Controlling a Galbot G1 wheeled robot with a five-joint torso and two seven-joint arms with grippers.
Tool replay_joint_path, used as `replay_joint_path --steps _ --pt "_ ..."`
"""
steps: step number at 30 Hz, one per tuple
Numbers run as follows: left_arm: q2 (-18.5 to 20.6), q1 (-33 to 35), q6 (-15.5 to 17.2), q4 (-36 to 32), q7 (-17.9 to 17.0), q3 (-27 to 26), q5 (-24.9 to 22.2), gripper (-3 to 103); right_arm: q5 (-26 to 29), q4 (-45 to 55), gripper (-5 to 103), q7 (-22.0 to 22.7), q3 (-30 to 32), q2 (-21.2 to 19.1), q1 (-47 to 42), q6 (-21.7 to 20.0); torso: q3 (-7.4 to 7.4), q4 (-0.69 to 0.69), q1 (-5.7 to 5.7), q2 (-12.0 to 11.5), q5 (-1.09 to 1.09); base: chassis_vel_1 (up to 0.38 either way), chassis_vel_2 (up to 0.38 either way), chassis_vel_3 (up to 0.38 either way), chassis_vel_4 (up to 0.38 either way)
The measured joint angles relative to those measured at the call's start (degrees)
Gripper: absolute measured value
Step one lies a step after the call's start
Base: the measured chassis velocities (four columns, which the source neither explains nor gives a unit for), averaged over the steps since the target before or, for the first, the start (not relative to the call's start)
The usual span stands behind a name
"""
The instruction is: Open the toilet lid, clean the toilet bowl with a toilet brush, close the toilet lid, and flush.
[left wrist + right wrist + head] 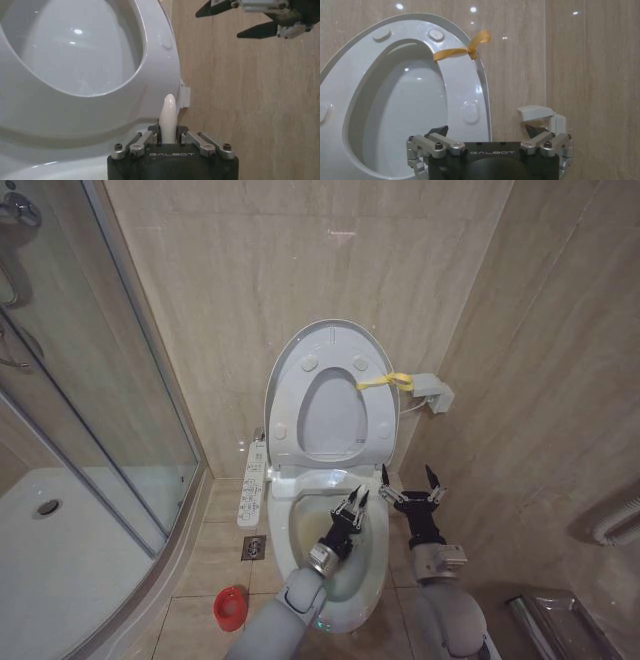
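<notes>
A white toilet stands against a beige tiled wall, its toilet lid (330, 345) and ring seat (335, 415) raised upright, a yellow strap loop (385, 381) tied at the lid's edge. The left gripper (356, 499) hovers over the open toilet bowl (300, 515), its fingers pinched on the thin white handle of the toilet brush (168, 118). The right gripper (408, 480) hangs just beside the bowl's right rim, fingers spread wide and holding nothing; a small red cup holder (230, 608) sits on the floor left of the toilet.
</notes>
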Motion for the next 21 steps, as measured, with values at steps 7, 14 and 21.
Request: replay_joint_path --steps 7,14,21 --pt "-1.21 -0.18 0.82 -4.89 -0.25 0.78 -0.11 21 0.0 0.0 100 0.0 0.0 0.0 0.0 0.0 0.0 -0.04 0.0 0.0 -0.01 0.0 0.0 0.0 0.0" --pt "-1.66 -0.24 0.3 -0.57 -0.08 0.5 0.5 21 0.0 0.0 100 0.0 0.0 0.0 0.0 0.0 0.01 -0.01 0.0 0.0 0.0 0.0 0.0 0.0 0.0" --pt "-2.35 -3.33 0.99 -3.49 -0.27 0.07 0.37 21 0.0 0.0 100 0.0 0.0 0.0 0.0 0.0 0.0 -0.03 0.0 0.0 -0.01 0.0 0.0 0.0 0.0"
